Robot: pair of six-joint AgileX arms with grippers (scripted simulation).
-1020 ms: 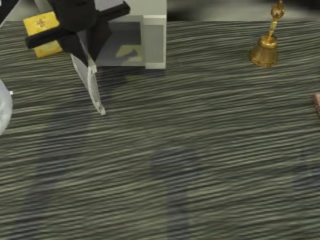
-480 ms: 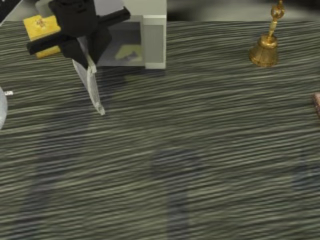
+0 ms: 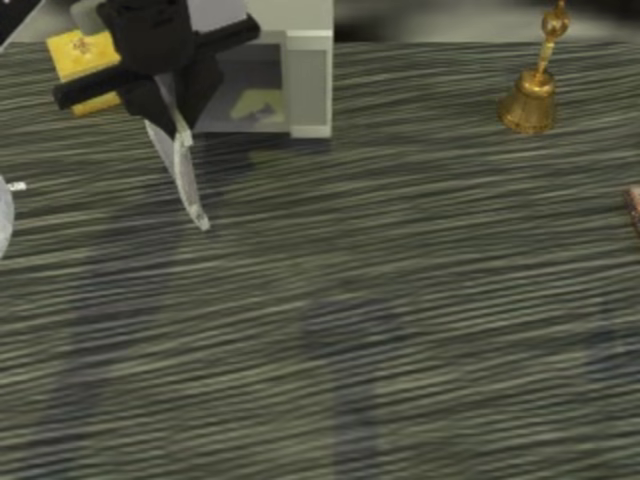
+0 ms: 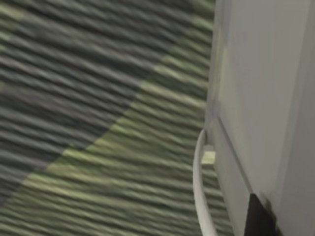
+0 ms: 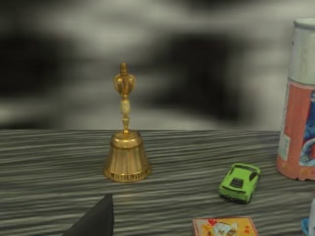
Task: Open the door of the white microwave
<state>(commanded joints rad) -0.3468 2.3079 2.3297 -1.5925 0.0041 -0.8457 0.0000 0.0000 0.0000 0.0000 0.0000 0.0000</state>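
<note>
At table's far left, door (image 3: 187,175) swung open

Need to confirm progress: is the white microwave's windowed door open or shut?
Open: the windowed door is swung out from the white microwave, exposing its cavity.

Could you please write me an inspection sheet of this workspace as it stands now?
Surface: dark table with a striped grain, bare across its middle.
Job's things: white microwave at the far left; its door is swung out toward the table's front, cavity exposed.
Clutter: yellow cube left of the microwave; gold bell at far right; green toy car, card box and can in the right wrist view.
Grippers: left gripper is at the door's handle end beside the microwave; right gripper is outside the top view.
Cables: nothing seen.
Surroundings: blurred dark backdrop behind the table.
</note>
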